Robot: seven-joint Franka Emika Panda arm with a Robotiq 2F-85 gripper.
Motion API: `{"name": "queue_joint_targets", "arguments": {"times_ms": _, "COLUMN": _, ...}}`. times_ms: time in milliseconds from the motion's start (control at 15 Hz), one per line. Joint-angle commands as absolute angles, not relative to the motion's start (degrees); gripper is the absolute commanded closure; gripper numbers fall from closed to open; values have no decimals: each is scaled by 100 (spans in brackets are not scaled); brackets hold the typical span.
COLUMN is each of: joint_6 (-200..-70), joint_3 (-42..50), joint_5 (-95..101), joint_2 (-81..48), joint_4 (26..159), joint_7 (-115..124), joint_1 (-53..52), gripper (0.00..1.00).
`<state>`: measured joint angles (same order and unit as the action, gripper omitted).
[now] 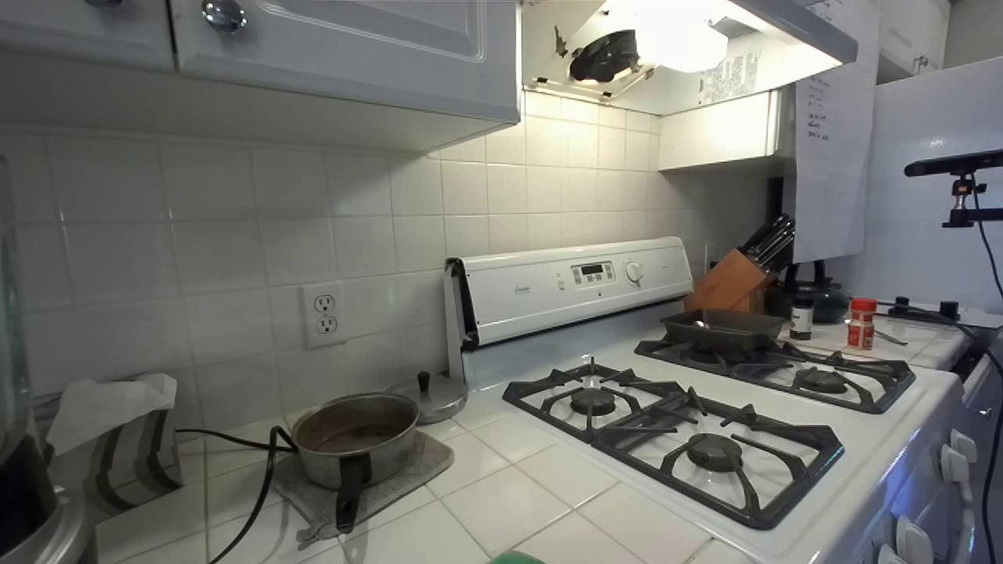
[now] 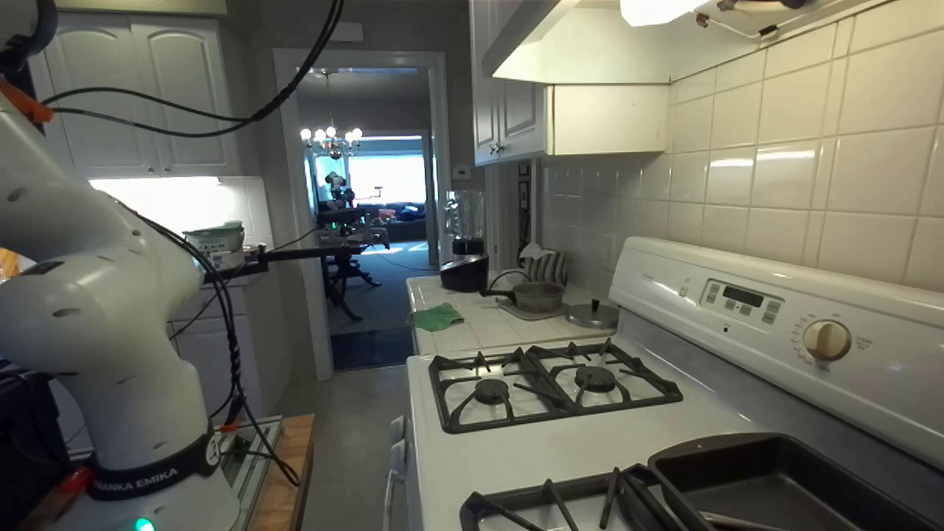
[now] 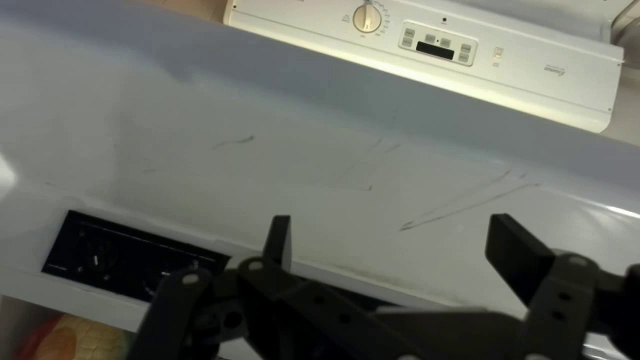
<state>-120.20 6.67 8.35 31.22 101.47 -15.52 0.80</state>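
Your claw [image 3: 387, 240] stood released, its jaws spread wide in the wrist view; the scuffed white panel [image 3: 310, 175] lay beyond them, contact unclear; the black control strip [image 3: 132, 252] sat to that view's left, partly behind the claw; the stove backguard [image 3: 520, 67] showed farther off, along the top edge

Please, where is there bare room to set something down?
Bare: white tiled counter between the round grey metal saucepan and white stove; the stovetop strip between black metal grates. Crowded: around the saucepan, with the round metal lid alongside.
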Motion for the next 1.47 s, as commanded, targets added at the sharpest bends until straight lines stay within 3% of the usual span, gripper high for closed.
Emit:
{"name": "queue_joint_targets", "arguments": {"times_ms": 0, "joint_6": -12124, "joint_3": 695, "joint_5": 895, "joint_2": 2903, "joint_4": 9851, "joint_7": -1675, "joint_1": 119, "gripper": 0}}
{"name": "queue_joint_targets", "arguments": {"times_ms": 1400, "joint_6": -12950, "joint_3": 1105, "joint_5": 721, "joint_2": 1480, "joint_4": 8201, "joint_7": -1866, "joint_1": 344, "gripper": 0}}
